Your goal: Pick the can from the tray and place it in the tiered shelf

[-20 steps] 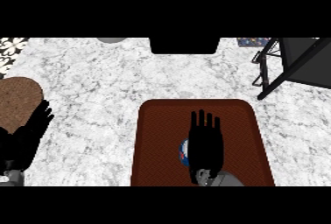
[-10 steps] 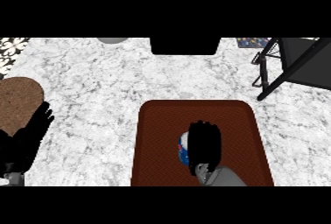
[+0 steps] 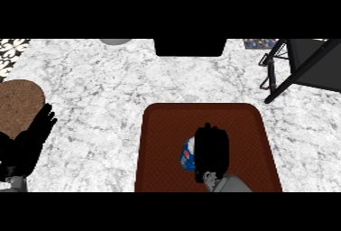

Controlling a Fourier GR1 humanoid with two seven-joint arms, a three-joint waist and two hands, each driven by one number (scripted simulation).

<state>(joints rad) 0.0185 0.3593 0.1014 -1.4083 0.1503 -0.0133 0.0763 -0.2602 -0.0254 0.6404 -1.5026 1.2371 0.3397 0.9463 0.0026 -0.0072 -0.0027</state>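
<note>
On the dark red tray (image 3: 166, 126), in its lower half, the right hand (image 3: 212, 149) was curled down over the can (image 3: 189, 155), fingers closed round it; only a blue-and-white sliver showed at the hand's left; the tiered shelf (image 3: 306, 63) stood well apart at the upper right, marble counter (image 3: 113, 85) between; the left hand (image 3: 30, 144) rested open at the lower left, beside a brown round mat (image 3: 19, 103); a black block (image 3: 189, 47) sat at the far edge.

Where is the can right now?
In the head view the can lies on the reddish-brown tray, low and right of centre, mostly hidden under the robot's right hand curled over it.
</note>
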